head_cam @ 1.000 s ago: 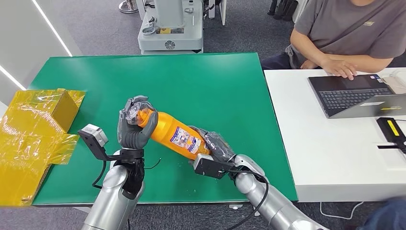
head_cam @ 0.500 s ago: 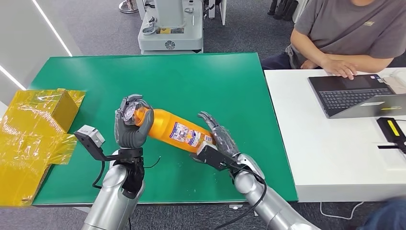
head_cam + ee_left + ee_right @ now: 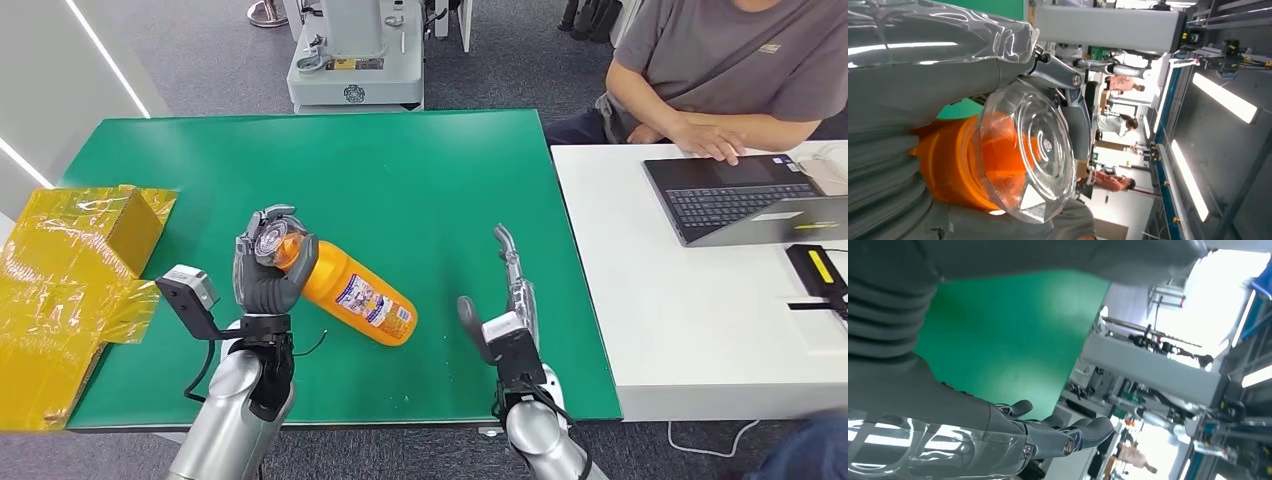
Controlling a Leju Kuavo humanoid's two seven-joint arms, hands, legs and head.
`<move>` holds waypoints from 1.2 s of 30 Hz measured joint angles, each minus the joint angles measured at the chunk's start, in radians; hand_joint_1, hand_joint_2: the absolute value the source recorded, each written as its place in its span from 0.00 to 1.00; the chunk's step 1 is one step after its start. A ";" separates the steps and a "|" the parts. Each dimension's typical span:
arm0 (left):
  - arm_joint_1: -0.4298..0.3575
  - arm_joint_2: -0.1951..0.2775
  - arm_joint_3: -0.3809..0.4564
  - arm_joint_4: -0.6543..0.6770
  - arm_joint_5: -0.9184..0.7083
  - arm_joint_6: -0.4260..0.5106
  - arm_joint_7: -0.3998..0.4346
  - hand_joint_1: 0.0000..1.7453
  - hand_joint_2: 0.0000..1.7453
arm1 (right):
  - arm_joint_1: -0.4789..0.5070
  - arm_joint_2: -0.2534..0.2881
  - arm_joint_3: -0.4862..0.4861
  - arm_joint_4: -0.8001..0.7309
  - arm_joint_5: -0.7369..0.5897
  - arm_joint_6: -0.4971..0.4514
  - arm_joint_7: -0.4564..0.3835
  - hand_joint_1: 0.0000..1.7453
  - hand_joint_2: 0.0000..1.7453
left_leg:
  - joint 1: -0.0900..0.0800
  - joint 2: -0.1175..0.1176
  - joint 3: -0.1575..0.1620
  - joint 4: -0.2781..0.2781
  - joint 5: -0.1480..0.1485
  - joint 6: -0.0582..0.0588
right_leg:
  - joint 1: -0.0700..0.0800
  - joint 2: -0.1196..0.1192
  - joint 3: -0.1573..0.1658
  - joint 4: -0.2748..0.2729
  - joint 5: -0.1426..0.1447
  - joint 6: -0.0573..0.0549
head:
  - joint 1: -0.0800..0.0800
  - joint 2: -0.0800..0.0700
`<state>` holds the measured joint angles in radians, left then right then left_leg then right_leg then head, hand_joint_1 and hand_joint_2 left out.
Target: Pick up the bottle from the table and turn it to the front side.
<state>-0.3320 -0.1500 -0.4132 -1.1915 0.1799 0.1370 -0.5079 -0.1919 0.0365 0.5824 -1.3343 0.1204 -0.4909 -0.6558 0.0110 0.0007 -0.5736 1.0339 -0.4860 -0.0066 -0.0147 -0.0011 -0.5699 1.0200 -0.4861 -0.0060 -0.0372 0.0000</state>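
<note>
Now bottle (image 3: 345, 288) in left robot hand (image 3: 262, 268)

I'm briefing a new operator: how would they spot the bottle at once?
Start at the green table. Near its front edge, the left hand grips the bottle at its clear cap. It is the lone orange thing there, with a label on its side.
</note>
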 joint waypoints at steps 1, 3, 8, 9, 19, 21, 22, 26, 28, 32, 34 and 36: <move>0.001 0.003 0.001 -0.005 -0.008 0.008 -0.002 1.00 1.00 | 0.019 0.000 -0.001 -0.024 0.005 -0.014 -0.002 0.00 0.00 | 0.000 0.000 0.000 0.000 0.000 0.000 | 0.000 0.000 0.000 0.000 0.000 0.000 | 0.000 0.000; 0.002 0.010 0.003 -0.015 -0.024 0.024 -0.006 1.00 1.00 | 0.050 -0.001 -0.002 -0.063 0.014 -0.031 -0.005 0.00 0.00 | 0.000 0.000 0.000 0.000 0.000 0.000 | 0.000 0.000 0.000 0.000 0.000 0.000 | 0.000 0.000; 0.003 0.038 0.030 -0.063 -0.092 0.089 -0.002 1.00 1.00 | 0.106 -0.002 -0.003 -0.130 0.023 -0.057 -0.013 0.00 0.00 | 0.000 0.000 0.000 0.000 0.000 0.000 | 0.000 0.000 0.000 0.000 0.000 0.000 | 0.000 0.000; 0.003 0.049 0.043 -0.081 -0.112 0.104 0.004 1.00 1.00 | 0.119 -0.002 -0.003 -0.143 0.020 -0.061 -0.014 0.00 0.00 | 0.000 0.000 0.000 0.000 0.000 0.000 | 0.000 0.000 0.000 0.001 0.000 0.000 | 0.000 0.000; -0.082 0.211 0.236 -0.219 -0.558 0.380 0.069 1.00 1.00 | 0.245 0.008 -0.021 -0.248 0.017 -0.052 -0.017 0.00 0.00 | 0.002 0.000 0.000 -0.001 0.001 -0.002 | 0.002 0.000 -0.001 0.001 0.000 -0.001 | 0.000 0.000; -0.120 0.259 0.263 -0.216 -0.702 0.441 0.096 1.00 1.00 | 0.261 0.013 -0.027 -0.263 0.022 -0.047 -0.012 0.00 0.00 | 0.002 0.000 0.000 -0.001 0.002 -0.003 | 0.002 0.000 -0.001 0.002 0.000 -0.001 | 0.000 0.000; -0.137 0.286 0.274 -0.212 -0.766 0.462 0.109 1.00 1.00 | 0.268 0.014 -0.031 -0.269 0.024 -0.044 -0.010 0.00 0.00 | 0.002 0.000 0.000 -0.001 0.002 -0.003 | 0.002 0.000 -0.001 0.002 0.000 -0.002 | 0.000 0.000; -0.181 0.367 0.301 -0.194 -0.883 0.489 0.140 1.00 1.00 | 0.282 0.017 -0.043 -0.287 0.025 -0.037 -0.003 0.00 0.00 | 0.001 0.000 0.000 -0.001 0.002 -0.003 | 0.001 0.000 -0.001 0.002 0.001 -0.002 | 0.000 0.000; -0.189 0.390 0.307 -0.188 -0.891 0.491 0.142 1.00 1.00 | 0.285 0.017 -0.045 -0.291 0.025 -0.036 -0.002 0.00 0.00 | 0.001 0.000 0.000 -0.001 0.002 -0.003 | 0.001 0.000 -0.001 0.002 0.001 -0.002 | 0.000 0.000; -0.194 0.414 0.310 -0.178 -0.894 0.491 0.143 1.00 1.00 | 0.287 0.017 -0.048 -0.296 0.025 -0.035 -0.001 0.00 0.00 | 0.001 0.000 0.000 -0.001 0.002 -0.003 | 0.001 0.000 -0.001 0.002 0.001 -0.002 | 0.000 0.000; -0.195 0.420 0.310 -0.174 -0.894 0.491 0.143 1.00 1.00 | 0.287 0.018 -0.049 -0.298 0.025 -0.035 -0.001 0.00 0.00 | 0.001 0.000 0.000 -0.001 0.002 -0.003 | 0.001 0.000 -0.001 0.002 0.001 -0.002 | 0.000 0.000; -0.195 0.425 0.311 -0.170 -0.895 0.491 0.145 1.00 1.00 | 0.287 0.018 -0.051 -0.298 0.025 -0.034 -0.001 0.00 0.00 | 0.001 0.000 0.000 -0.001 0.002 -0.003 | 0.001 0.000 -0.001 0.002 0.001 -0.002 | 0.000 0.000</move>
<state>-0.5273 0.2746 -0.1024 -1.3618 -0.7151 0.6284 -0.3633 0.0955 0.0543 0.5312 -1.6327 0.1454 -0.5253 -0.6565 0.0123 0.0011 -0.5736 1.0332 -0.4837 -0.0100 -0.0133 -0.0007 -0.5710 1.0216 -0.4855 -0.0077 -0.0370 0.0000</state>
